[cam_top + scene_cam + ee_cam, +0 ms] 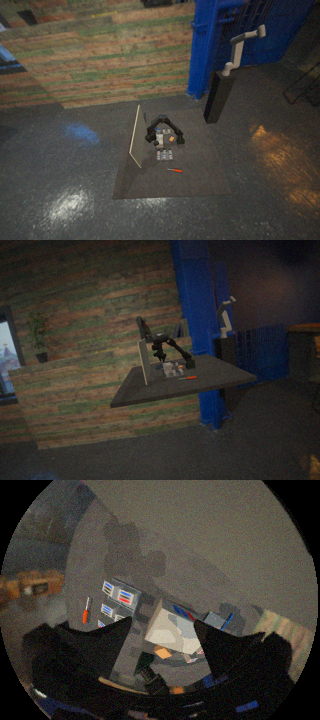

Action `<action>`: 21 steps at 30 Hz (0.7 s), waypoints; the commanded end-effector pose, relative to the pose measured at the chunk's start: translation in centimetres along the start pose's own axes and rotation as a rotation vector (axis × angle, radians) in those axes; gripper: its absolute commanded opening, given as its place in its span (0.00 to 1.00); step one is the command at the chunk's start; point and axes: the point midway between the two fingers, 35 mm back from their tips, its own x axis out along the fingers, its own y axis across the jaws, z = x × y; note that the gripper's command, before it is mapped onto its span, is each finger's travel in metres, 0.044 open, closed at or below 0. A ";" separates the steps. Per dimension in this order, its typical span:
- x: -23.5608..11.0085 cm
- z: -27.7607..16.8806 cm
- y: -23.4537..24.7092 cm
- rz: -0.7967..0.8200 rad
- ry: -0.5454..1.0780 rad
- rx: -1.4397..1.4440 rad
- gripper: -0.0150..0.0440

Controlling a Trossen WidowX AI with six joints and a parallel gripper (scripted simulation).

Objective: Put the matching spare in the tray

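My gripper [152, 139] [162, 358] [163, 622] is open and empty. It hangs just above the table, on the board side of the mounted unit [159, 139] [167, 367] [168, 630], a pale grey block. Several small grey spares [164, 154] [175, 373] [120, 596] with blue and red labels lie in a group in front of the unit. More small labelled blocks [165, 131] lie behind it. A flat blue-edged thing [157, 128] [158, 367] lies near them; I cannot tell if it is the tray. The printed codes are too small to read.
A tall thin upright board [134, 134] [144, 361] stands along the table's left side, close to the gripper. An orange screwdriver [175, 169] [188, 378] [86, 610] lies nearer the front. A small orange block [171, 138] [180, 366] lies by the arm's base [180, 141].
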 end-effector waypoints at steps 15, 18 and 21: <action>1.6 -11.2 22.6 0.001 0.029 -1.261 1.00; 1.6 -11.3 22.7 0.001 0.030 -1.262 1.00; 1.6 -11.3 22.7 0.001 0.030 -1.262 1.00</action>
